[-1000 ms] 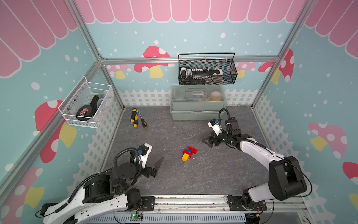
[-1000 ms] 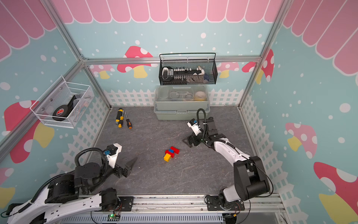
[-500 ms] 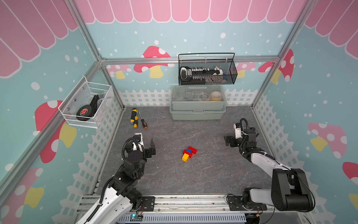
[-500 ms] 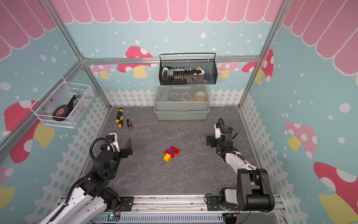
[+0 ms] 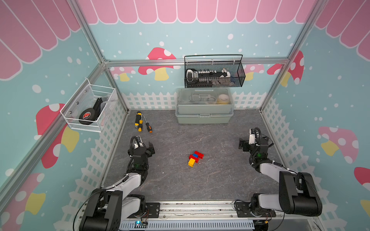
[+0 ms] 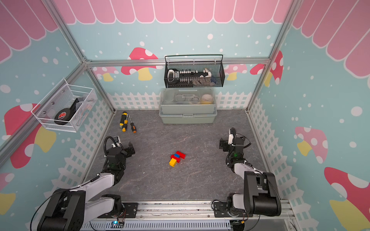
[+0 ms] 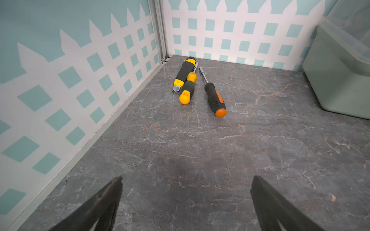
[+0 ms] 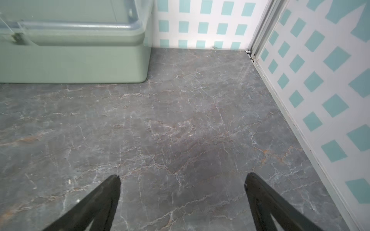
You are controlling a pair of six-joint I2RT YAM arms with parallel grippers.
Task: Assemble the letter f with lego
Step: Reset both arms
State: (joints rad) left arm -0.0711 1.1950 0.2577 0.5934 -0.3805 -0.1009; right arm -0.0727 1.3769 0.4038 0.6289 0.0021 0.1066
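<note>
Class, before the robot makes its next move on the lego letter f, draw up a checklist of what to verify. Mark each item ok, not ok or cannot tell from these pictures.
1. The letter f lies on the table, its yellow, blue and red parts joined: ok.
2. Its joints are pressed fully home: cannot tell, too small.
3. The left end effector is open and empty: ok.
4. The right end effector is open and empty: ok.
5. Both end effectors stand apart from the letter f: ok.
6. The screwdrivers lie well away from the letter f: ok.
</note>
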